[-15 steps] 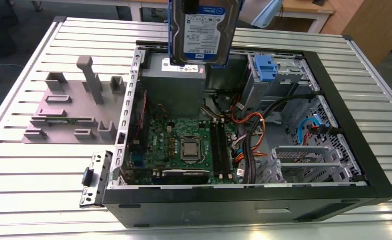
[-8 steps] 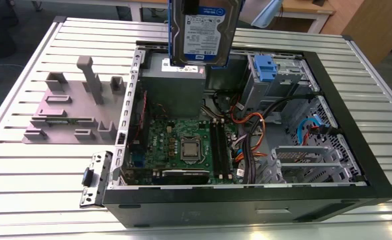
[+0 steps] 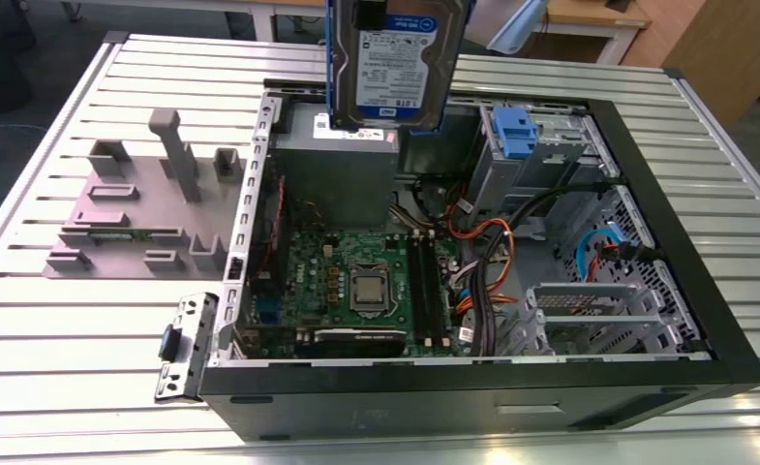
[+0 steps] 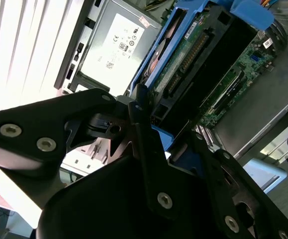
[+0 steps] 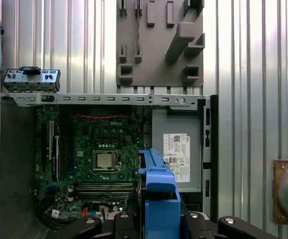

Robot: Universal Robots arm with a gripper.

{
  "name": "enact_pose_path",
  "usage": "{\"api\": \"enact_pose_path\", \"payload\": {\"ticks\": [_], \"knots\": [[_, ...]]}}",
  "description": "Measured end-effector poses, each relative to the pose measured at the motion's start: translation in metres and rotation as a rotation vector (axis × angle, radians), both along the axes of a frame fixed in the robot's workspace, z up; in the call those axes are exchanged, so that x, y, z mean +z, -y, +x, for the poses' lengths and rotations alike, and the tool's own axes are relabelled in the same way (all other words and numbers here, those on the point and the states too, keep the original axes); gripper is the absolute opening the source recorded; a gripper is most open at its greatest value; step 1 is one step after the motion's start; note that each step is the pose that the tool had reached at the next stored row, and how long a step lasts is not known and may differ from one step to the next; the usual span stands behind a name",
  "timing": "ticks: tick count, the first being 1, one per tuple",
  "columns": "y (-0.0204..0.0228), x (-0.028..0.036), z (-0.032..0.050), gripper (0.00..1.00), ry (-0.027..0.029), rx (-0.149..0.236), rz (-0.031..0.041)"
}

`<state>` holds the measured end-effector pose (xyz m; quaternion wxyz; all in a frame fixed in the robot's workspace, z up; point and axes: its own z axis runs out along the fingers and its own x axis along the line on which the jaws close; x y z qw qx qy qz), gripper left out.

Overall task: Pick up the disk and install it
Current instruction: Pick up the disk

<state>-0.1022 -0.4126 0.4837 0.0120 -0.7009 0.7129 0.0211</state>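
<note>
The disk [image 3: 390, 63] hangs at the exterior view's upper middle.
The hand [image 5: 159, 225] is clamped on its blue bracket [image 5: 156, 179]; a slip could drop it onto the motherboard [image 3: 353, 262].

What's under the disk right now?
The silver hard drive in its blue bracket hangs over the seam between the grey white-stickered power-supply box and the green motherboard. The drive itself covers what lies straight below.
</note>
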Motion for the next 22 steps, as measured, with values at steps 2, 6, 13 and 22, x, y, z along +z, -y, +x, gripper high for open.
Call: {"api": "enact_pose_path", "payload": {"ticks": [2,6,13,22], "knots": [[0.0004,0.0000,0.0000,0.36,-0.0001,0.000,-0.0001],[0.0014,0.0000,0.0001,0.36,0.0000,0.000,-0.0001],[0.0030,-0.0001,0.0002,0.36,0.0000,0.000,-0.0002],[0.0050,-0.0003,0.0004,0.36,-0.0001,0.000,-0.0003]]}}
